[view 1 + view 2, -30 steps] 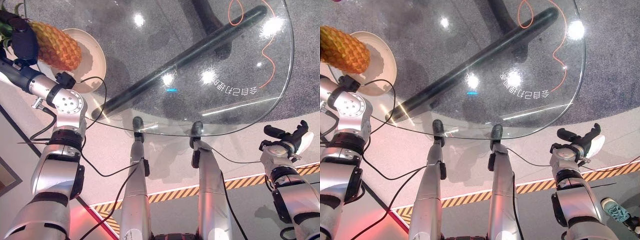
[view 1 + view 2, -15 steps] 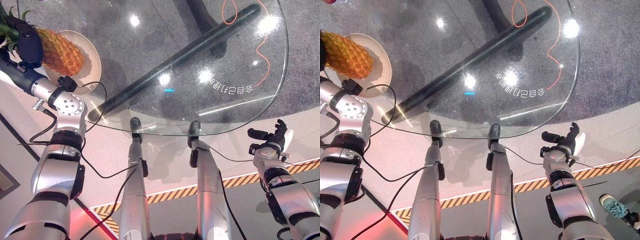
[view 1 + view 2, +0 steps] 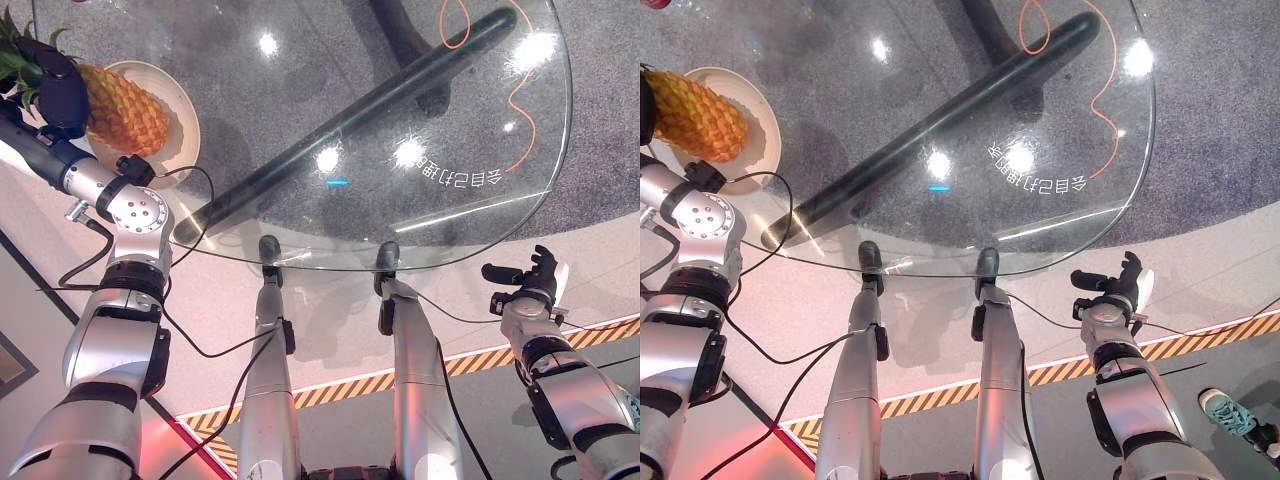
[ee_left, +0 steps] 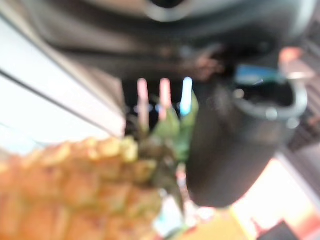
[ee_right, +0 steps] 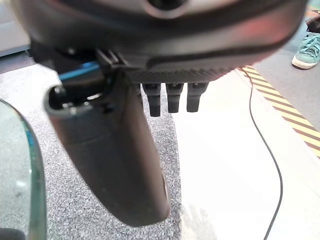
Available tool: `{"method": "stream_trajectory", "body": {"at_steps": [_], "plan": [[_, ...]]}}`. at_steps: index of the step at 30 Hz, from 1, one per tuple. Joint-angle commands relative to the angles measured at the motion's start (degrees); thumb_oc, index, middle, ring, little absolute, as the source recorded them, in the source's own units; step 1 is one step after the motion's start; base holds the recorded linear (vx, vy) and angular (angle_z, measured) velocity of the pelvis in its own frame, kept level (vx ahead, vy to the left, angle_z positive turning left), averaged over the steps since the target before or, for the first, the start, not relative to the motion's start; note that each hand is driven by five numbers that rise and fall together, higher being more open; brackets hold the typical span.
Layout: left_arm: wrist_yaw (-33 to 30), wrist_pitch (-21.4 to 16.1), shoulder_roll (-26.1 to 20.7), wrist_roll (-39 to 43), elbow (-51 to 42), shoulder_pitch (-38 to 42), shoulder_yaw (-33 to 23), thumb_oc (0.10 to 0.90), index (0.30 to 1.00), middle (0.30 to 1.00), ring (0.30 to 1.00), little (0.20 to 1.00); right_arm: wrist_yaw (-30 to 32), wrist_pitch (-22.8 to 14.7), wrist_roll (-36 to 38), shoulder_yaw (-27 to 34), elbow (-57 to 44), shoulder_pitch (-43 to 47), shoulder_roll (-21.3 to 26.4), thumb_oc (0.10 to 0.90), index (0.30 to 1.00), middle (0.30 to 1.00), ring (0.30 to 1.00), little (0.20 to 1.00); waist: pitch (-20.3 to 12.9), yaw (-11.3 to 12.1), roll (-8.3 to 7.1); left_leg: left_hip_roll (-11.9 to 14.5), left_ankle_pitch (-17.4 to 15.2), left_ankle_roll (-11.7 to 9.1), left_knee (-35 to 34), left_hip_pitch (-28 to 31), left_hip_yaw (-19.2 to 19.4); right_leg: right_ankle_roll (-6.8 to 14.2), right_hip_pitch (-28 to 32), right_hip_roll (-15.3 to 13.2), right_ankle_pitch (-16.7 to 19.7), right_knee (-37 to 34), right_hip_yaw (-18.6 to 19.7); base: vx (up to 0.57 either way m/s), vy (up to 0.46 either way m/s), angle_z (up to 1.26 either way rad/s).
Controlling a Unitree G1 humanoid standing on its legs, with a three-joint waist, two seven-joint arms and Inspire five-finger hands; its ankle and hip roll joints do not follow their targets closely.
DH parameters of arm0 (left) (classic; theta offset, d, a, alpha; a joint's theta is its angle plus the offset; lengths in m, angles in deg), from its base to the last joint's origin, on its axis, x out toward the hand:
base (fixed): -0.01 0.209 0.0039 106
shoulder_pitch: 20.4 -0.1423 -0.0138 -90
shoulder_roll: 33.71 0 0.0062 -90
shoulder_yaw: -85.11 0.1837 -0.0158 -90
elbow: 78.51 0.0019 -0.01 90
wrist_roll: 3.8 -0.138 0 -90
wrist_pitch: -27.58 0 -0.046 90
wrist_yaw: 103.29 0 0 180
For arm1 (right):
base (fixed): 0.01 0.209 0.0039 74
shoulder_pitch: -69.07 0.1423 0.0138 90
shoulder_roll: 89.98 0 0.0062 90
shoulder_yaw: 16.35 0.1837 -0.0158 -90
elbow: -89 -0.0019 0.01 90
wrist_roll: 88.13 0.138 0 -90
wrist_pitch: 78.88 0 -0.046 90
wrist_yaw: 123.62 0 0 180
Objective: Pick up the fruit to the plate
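Observation:
A pineapple [image 3: 120,105] lies tilted across a cream plate [image 3: 172,95] at the far left of the round glass table [image 3: 470,215]. My left hand [image 3: 55,85] is shut on the pineapple at its leafy crown end. The left wrist view shows the fruit's rough skin [image 4: 75,195] and green leaves beside my thumb [image 4: 225,150]. I cannot tell whether the fruit rests on the plate or hangs just above it. My right hand [image 3: 528,282] is off the table's near right edge, open and holding nothing, with its fingers [image 5: 172,97] slightly curled.
A dark table foot [image 3: 370,110] and an orange cord [image 3: 520,80] show through the glass. Yellow-black tape [image 3: 480,362] crosses the floor near my right arm. A person's teal shoe [image 3: 1232,417] stands at the lower right.
The left hand has brought the pineapple a little lower and further over the plate. My right hand has drawn in leftward beside the table edge. The camera has shifted slightly.

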Motion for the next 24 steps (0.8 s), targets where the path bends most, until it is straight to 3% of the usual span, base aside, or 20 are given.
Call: {"method": "stream_trajectory", "body": {"at_steps": [1,2,3,4,5,7,8,9,13,24], "plan": [[-0.56,-5.02,-5.64,-0.36,0.97,7.14,-2.14,0.108,0.307,0.307,0.307,0.208,1.58,-0.02,1.51,-0.94,2.29,-2.47,1.83,0.800,0.900,0.900,0.900,0.900,-1.21,1.32,-3.55,-3.67,-10.40,3.11,9.22,0.12,2.42,-0.10,7.00,5.03,4.59,-13.60,-0.38,0.00,0.000,0.00],[-0.52,-5.08,-5.64,-0.31,0.93,7.16,-2.14,0.171,0.361,0.361,0.361,0.271,1.68,-0.10,1.50,-0.90,2.32,-2.31,1.84,0.800,0.900,0.900,0.900,0.900,-1.21,1.30,-3.51,-3.71,-9.89,3.13,9.07,-0.21,2.42,-0.14,6.69,5.02,5.08,-13.80,-0.36,0.00,0.000,0.00],[-0.42,-5.13,-5.59,-0.16,0.89,7.04,-2.13,0.171,0.361,0.361,0.361,0.271,1.76,-0.14,1.40,-0.92,2.34,-2.27,1.81,0.800,0.900,0.900,0.900,0.900,-1.21,1.29,-3.47,-3.71,-9.89,3.12,9.11,-0.24,2.43,-0.16,6.66,5.02,5.10,-13.79,-0.32,0.00,0.000,0.00],[-0.38,-5.08,-5.57,-0.12,0.87,6.97,-2.12,0.369,0.531,0.531,0.531,0.469,1.80,-0.13,1.36,-0.94,2.31,-2.28,1.82,0.800,0.900,0.900,0.900,0.900,-1.21,1.29,-3.46,-3.70,-9.87,3.12,9.09,-0.22,2.46,-0.16,6.68,5.01,5.13,-13.82,-0.30,0.00,0.000,0.00],[-0.08,-5.03,-5.67,0.29,0.78,6.84,-2.12,0.416,0.571,0.571,0.571,0.516,1.87,-0.23,1.31,-0.87,2.26,-2.31,1.97,0.800,0.900,0.900,0.900,0.900,-1.21,1.32,-3.40,-3.74,-9.84,3.14,9.04,-0.14,2.44,-0.14,6.73,4.99,5.20,-13.88,-0.26,0.00,0.000,0.00],[0.09,-5.04,-5.65,0.43,0.81,6.55,-2.19,0.435,0.587,0.587,0.587,0.535,1.99,-0.23,1.22,-0.88,2.14,-2.43,2.01,0.800,0.900,0.900,0.900,0.900,-1.21,1.36,-3.37,-3.73,-10.35,3.11,9.19,0.24,2.46,-0.11,7.05,4.99,4.74,-13.68,-0.26,0.00,0.000,0.00],[0.31,-5.18,-5.67,0.64,0.90,6.63,-2.27,0.594,0.724,0.724,0.724,0.694,2.17,-0.29,1.16,-0.84,2.02,-2.31,1.99,0.800,0.900,0.900,0.900,0.900,-1.21,1.33,-3.38,-3.78,-9.85,3.18,9.02,-0.02,2.45,-0.16,6.82,4.99,5.21,-13.91,-0.23,0.00,0.000,0.00],[0.41,-5.26,-5.55,0.66,0.99,6.51,-2.28,0.665,0.785,0.785,0.785,0.765,2.41,-0.32,1.15,-0.87,1.94,-2.42,1.83,0.800,0.900,0.900,0.900,0.900,-1.21,1.36,-3.44,-3.76,-10.41,3.18,9.24,0.35,2.43,-0.14,7.17,5.03,4.72,-13.69,-0.24,0.00,0.000,0.00],[0.94,-5.56,-5.75,0.98,1.25,6.66,-2.42,0.701,0.815,0.815,0.815,0.801,2.26,-0.19,1.18,-0.84,1.93,-1.98,2.17,0.800,0.900,0.900,0.900,0.900,-1.21,1.42,-3.58,-3.73,-9.99,3.20,9.27,0.08,2.42,-0.21,7.06,5.01,5.09,-13.84,-0.32,-0.02,0.001,0.00],[2.31,-6.35,-5.67,1.92,0.84,6.41,-2.35,0.611,0.738,0.738,0.738,0.711,2.57,-0.19,1.50,-0.69,1.92,-1.56,2.32,0.800,0.900,0.900,0.900,0.900,-1.21,1.63,-3.85,-3.99,-10.52,3.35,10.05,0.19,2.29,-0.17,7.27,4.93,5.23,-13.84,-0.18,0.00,0.000,0.00]]}}
